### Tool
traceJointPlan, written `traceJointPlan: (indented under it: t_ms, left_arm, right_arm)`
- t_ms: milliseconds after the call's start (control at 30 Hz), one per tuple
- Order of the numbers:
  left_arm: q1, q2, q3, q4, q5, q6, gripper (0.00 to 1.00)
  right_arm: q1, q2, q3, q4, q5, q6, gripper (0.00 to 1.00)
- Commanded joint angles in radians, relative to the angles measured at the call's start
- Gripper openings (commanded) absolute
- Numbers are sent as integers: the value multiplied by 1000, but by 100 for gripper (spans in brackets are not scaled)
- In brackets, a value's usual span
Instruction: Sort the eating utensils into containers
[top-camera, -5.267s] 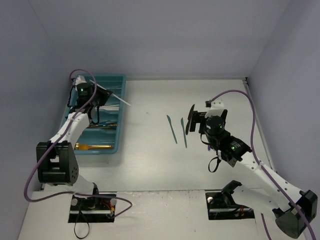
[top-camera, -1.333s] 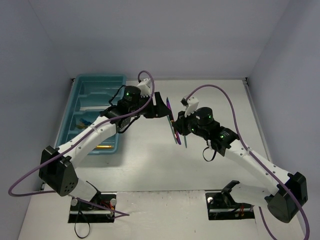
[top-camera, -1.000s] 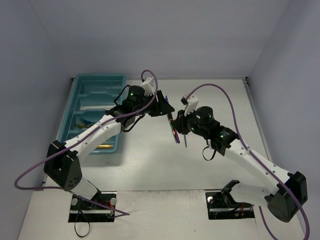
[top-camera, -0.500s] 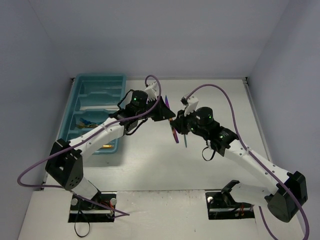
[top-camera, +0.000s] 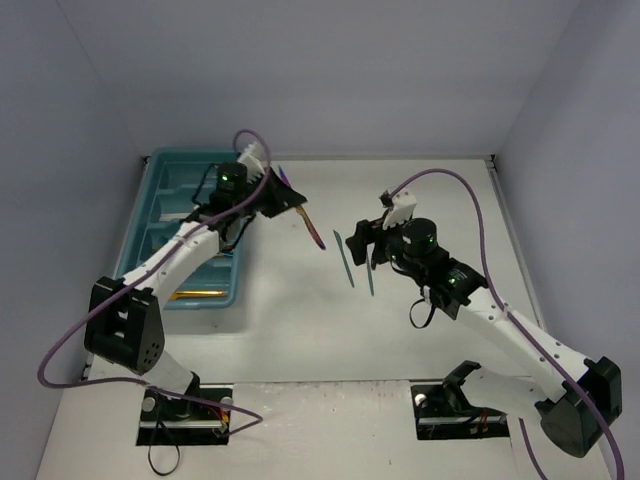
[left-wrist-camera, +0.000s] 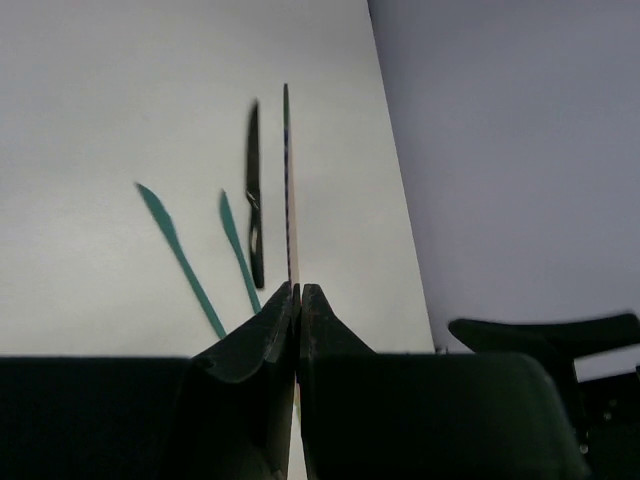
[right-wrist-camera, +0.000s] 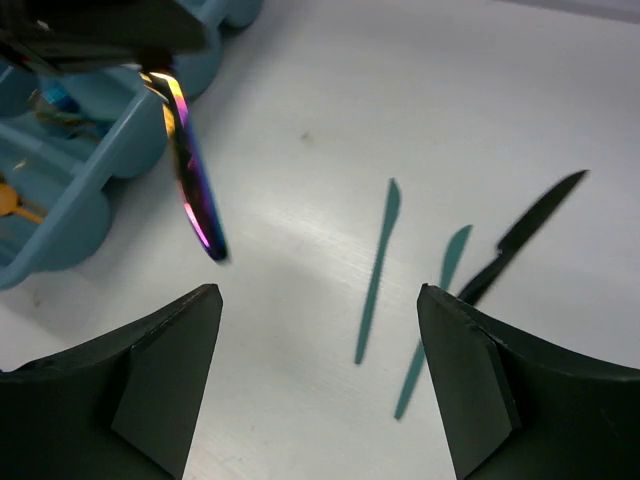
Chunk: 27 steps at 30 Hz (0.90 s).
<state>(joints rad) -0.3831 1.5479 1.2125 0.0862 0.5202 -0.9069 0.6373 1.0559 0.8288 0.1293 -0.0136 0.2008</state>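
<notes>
Aloft just off the right edge of the tray, the iridescent purple utensil hangs clamped in the closed jaws of the left gripper; slim, stiff and likely slick, it suits a firm pinch across its flat faces. The right gripper gapes above two teal knives at the middle of the table.

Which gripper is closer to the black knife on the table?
Right. The right gripper hovers open over the black knife; the left gripper is off by the tray, shut on a purple utensil.
</notes>
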Motion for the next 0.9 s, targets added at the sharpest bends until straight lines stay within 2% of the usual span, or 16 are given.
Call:
traceJointPlan:
  t_ms: [0, 100, 300, 533, 700, 733, 767, 800, 867]
  left_arm:
    - [218, 24, 87, 150, -49, -128, 0]
    - [334, 110, 127, 210, -111, -230, 0]
    - [472, 335, 307, 292, -197, -386, 0]
    - [550, 611, 569, 293, -259, -459, 0]
    - [574, 687, 587, 293, -288, -467, 0]
    - [577, 695, 590, 292, -286, -460, 7]
    - [579, 703, 599, 292, -281, -454, 23]
    - [579, 708, 605, 291, -273, -449, 34]
    - [576, 709, 604, 290, -259, -444, 45]
  right_arm:
    - [-52, -87, -15, 9, 163, 4, 77]
    - [-96, -115, -43, 0, 153, 19, 77]
    - [-145, -161, -97, -39, 94, 50, 76]
    - [-151, -212, -115, -106, 128, 61, 76]
    - [-154, -224, -122, -123, 142, 69, 76]
    - [-154, -224, -122, -124, 144, 69, 76]
    - [-155, -223, -124, -125, 147, 69, 76]
    - [-156, -222, -125, -126, 151, 70, 76]
    - [-156, -214, -125, -126, 162, 74, 76]
